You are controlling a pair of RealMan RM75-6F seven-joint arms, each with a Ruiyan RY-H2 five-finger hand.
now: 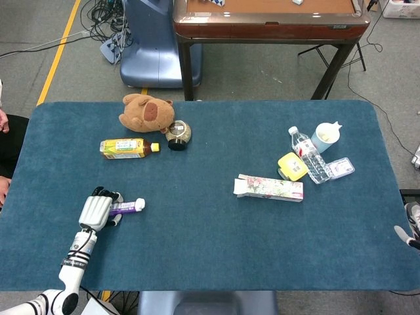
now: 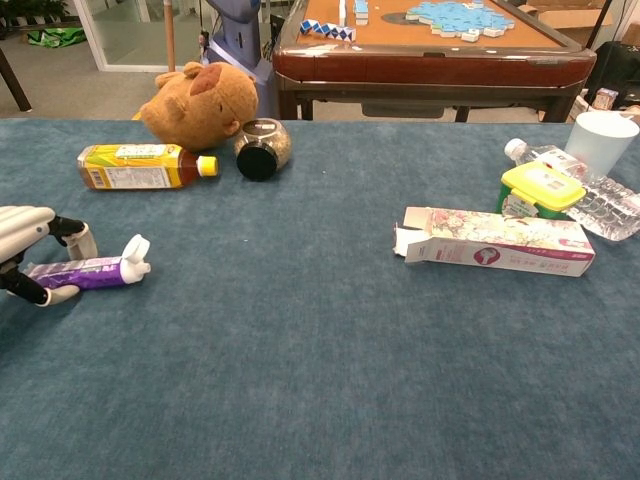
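Left hand [image 1: 96, 211] curls its fingers [image 2: 80, 238] around the tail of the purple plastic toothpaste tube [image 2: 92, 270], which lies on the blue felt table [image 1: 210, 236], long axis crosswise, white cap pointing right. Right hand [image 1: 407, 235] sits far off, finger state indiscernible.

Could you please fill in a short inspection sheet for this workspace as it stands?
Surface: blue felt table, flat.
Job's things: purple tube, lying flat, white cap pointing right.
Clutter: plush bear, tea bottle, jar, flowered carton, yellow-lidded box, water bottle, white cup.
Hands: left hand curled over the tube; right hand at the table's edge, state unclear.
Cables: bundle on floor.
Surroundings: wooden game table.
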